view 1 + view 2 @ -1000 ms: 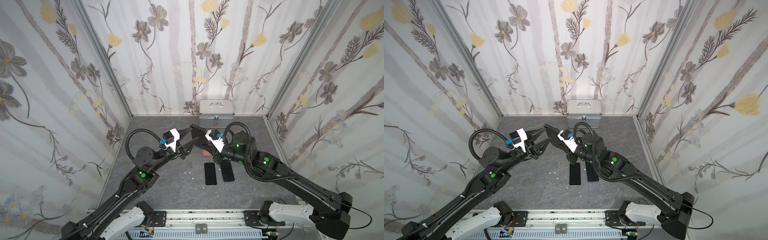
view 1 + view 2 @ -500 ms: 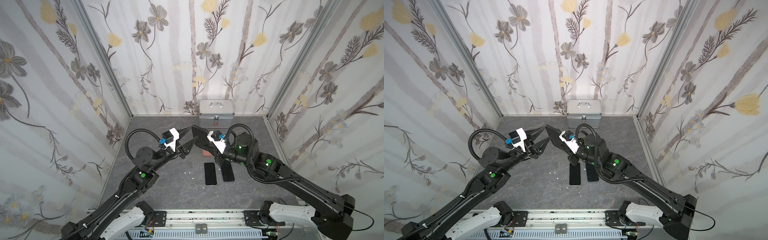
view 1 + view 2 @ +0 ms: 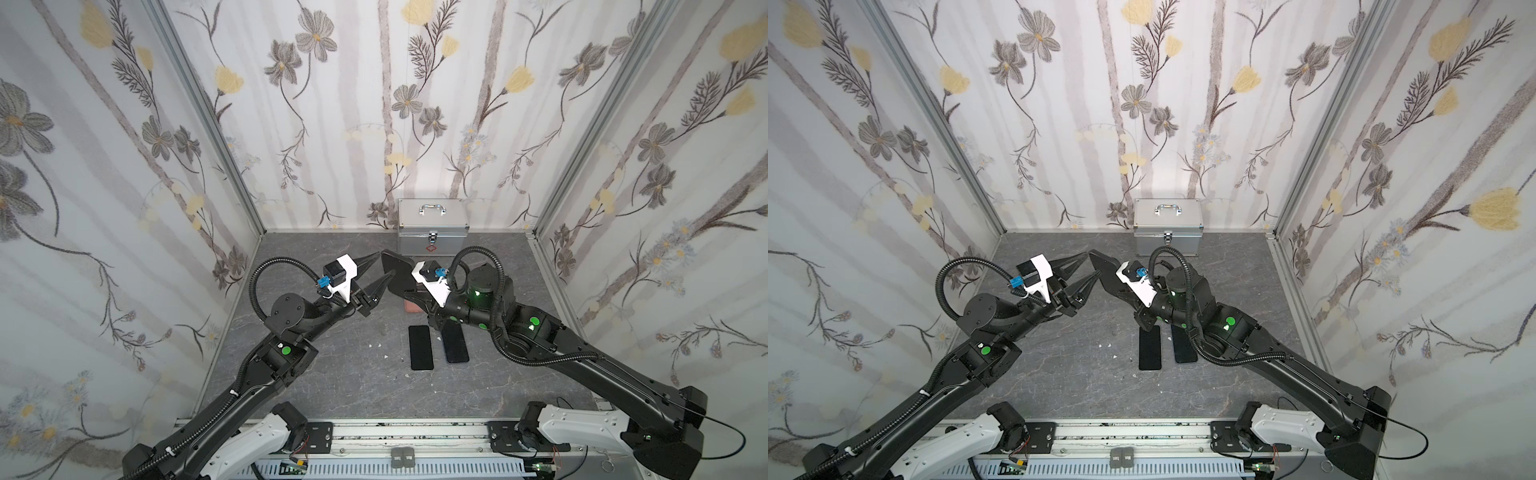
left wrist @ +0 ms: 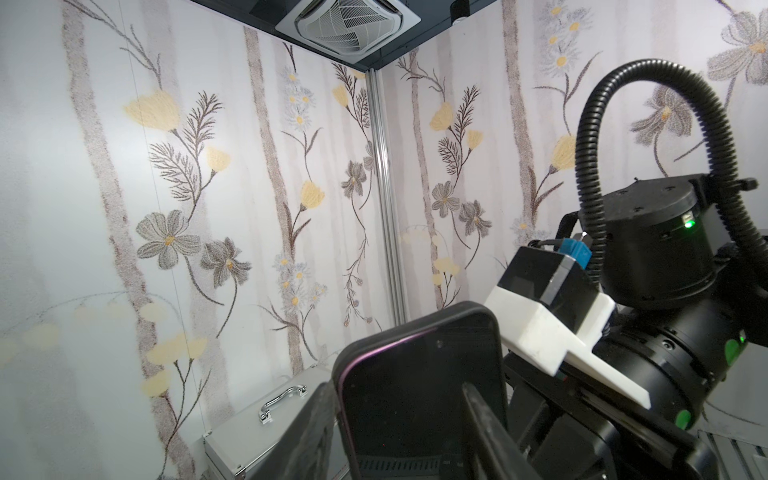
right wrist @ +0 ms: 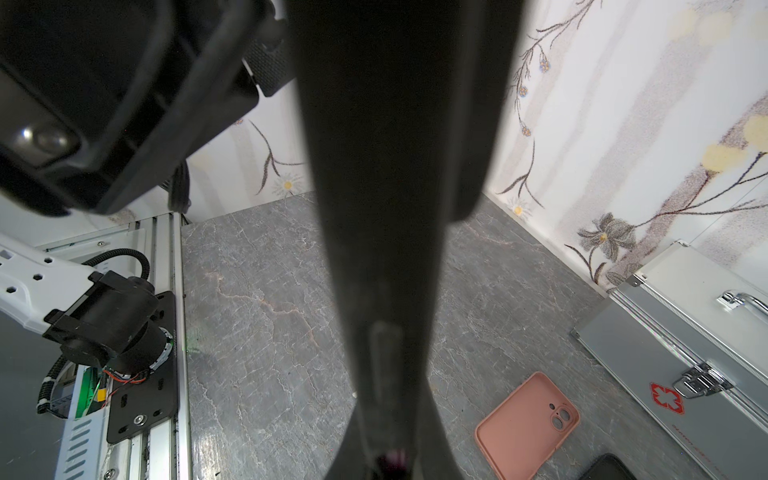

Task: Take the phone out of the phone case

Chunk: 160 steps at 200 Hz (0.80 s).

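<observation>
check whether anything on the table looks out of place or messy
Only minor things. A few small white specks are scattered on the grey table, just left of a dark phone lying flat, like crumbs or chips. An empty pink case lies loose near the metal box. Nothing looks damaged.

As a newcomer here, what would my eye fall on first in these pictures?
Most striking is the mid-air meeting: the right hand holds up a black-cased phone while the left hand spreads open around its end. Below lie two dark phones side by side and a pink case; a silver box stands at the back.
</observation>
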Motion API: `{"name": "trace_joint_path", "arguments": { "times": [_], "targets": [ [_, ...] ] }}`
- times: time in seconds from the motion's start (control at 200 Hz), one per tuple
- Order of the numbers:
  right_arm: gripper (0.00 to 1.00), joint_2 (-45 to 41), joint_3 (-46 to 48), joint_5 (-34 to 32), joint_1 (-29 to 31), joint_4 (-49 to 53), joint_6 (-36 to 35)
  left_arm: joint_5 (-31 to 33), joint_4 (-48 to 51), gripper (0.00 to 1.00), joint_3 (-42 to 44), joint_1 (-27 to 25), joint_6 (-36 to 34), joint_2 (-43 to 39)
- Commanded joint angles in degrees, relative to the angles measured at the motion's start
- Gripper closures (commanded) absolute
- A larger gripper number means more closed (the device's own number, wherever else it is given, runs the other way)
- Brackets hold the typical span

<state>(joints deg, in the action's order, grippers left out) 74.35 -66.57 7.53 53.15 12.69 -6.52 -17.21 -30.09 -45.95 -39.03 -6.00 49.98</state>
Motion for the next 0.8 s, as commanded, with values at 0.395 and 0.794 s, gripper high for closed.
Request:
{"name": "trace_joint_path", "arguments": {
  "times": [0.395,0.794],
  "targets": [
    [1.0,1.0,-1.56,5.72,0.97,-2.56,-3.41,-2.55,-1.18,0.55,-0.35,0.0,0.59,1.03],
    [1.0,0.98,-2.3,7.6,2.01,-1.95,-6.28,-3.04,-1.15,0.56,-0.28,0.0,0.64,2.23]
  ]
}}
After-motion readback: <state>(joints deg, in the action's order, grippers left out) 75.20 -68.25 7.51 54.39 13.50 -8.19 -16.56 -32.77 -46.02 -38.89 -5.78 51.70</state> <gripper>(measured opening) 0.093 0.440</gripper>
